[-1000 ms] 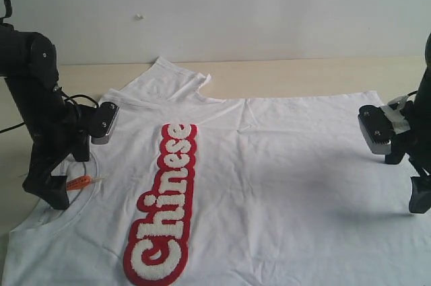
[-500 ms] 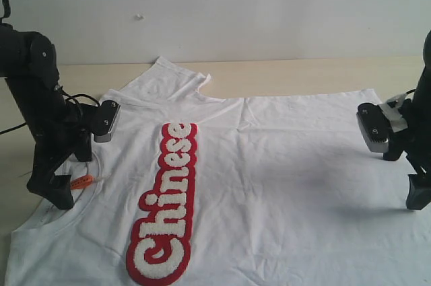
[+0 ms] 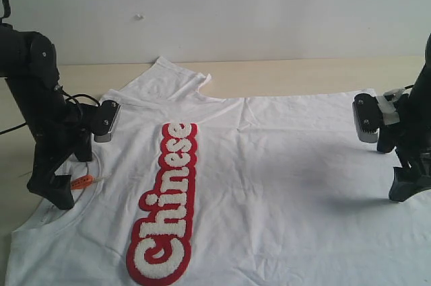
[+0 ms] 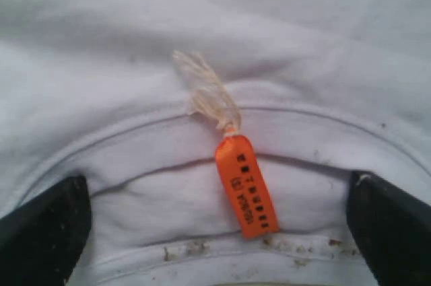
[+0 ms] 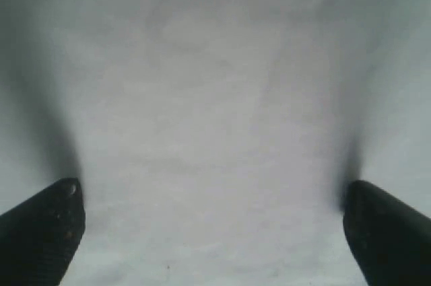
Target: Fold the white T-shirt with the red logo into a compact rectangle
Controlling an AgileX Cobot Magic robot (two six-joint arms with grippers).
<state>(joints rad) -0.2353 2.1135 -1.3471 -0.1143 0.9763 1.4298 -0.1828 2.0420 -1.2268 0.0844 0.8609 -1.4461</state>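
- Exterior view: the shirt (image 3: 269,185) lies flat on the table (image 3: 303,74), logo (image 3: 165,205) toward its front left corner; the right gripper (image 3: 406,188) has edged inward.
- Left wrist view: the left gripper (image 4: 215,232), jaws apart, straddles the collar (image 4: 135,145) and orange tag (image 4: 246,185).
- Right wrist view: jaws apart over plain cloth; a first pinch seems imminent.
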